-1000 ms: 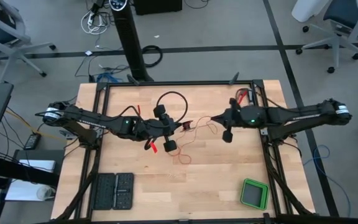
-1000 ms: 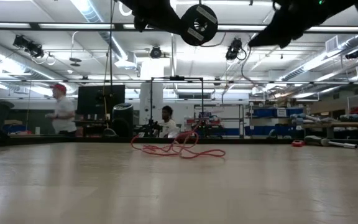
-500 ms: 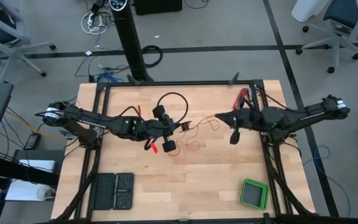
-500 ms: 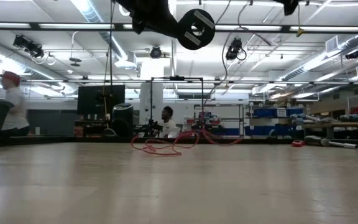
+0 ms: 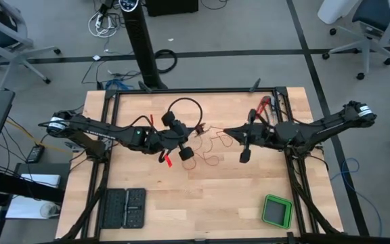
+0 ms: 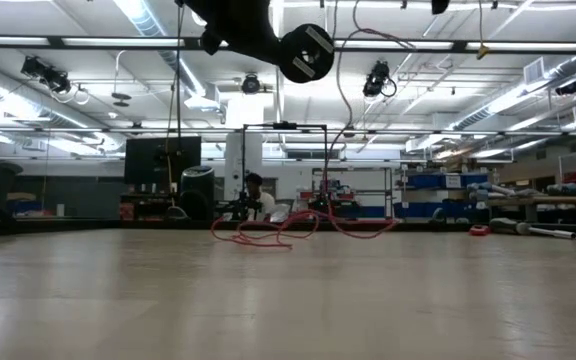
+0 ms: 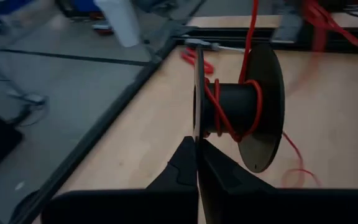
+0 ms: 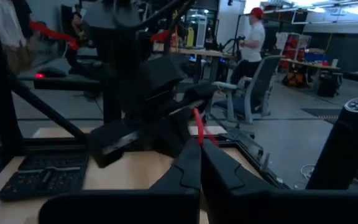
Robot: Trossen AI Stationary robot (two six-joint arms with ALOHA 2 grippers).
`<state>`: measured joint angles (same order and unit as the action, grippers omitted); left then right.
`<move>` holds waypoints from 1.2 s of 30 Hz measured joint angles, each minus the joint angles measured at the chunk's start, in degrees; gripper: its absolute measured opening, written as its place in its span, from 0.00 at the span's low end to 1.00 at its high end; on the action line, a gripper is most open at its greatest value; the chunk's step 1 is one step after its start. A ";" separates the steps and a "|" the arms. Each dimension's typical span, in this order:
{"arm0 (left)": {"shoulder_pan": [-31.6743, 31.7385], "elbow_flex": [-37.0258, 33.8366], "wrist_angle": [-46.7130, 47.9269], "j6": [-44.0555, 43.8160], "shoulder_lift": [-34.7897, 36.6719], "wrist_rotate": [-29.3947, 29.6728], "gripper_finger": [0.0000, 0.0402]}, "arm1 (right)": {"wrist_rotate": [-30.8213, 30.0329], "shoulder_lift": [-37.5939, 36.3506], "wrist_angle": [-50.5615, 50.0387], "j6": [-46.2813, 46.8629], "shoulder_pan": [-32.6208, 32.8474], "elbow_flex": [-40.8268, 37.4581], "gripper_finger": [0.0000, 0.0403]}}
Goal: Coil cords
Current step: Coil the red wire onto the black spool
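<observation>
The cord is a thin red wire. Part of it is wound on the hub [image 7: 235, 111] of a black spool [image 5: 178, 137]. The rest lies in slack loops [image 5: 210, 148] on the table's middle; in the low view the loops [image 6: 298, 230] lie far back. My left gripper [image 7: 197, 148] is shut on the spool, held above the table left of centre [image 5: 173, 140]. My right gripper [image 5: 226, 131] points toward the spool from the right and is shut on the wire [image 8: 196, 127]. One strand [image 6: 337, 90] hangs from above down to the loops. My left gripper pinches the rim of the spool's one flange [image 7: 197, 127] between its two fingers, which come from the table's left, slanting a little downward. The spool is lifted clear, its axis lying across the fingers. My right gripper pinches the red wire [image 8: 197, 135] between its two fingertips. The fingers lie about level and point toward the table's left. From them the wire hangs slack down to the loops on the table.
A black cable loop [image 5: 185, 108] lies behind the spool, and a red-handled tool [image 5: 263, 107] at the far right by the frame rail. A green box [image 5: 277, 211] sits near the front right corner. Two black trays [image 5: 125, 207] are at the front left.
My right gripper has risen with the wire, leaving the top of the low view, and has tipped up to level. A strand is now drawn up off the table, and the loops have shifted toward the right. My left gripper has rolled a little, turning the spool.
</observation>
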<state>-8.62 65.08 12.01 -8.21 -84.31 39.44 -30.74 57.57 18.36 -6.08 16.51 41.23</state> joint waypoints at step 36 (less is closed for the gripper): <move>-0.11 -0.72 -11.38 -1.18 -0.02 -4.25 0.00 | 2.29 25.80 -12.19 -2.81 -2.01 12.31 0.00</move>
<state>-8.73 64.36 0.63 -9.39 -84.33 35.20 -28.45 83.37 6.17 -8.89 14.50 53.54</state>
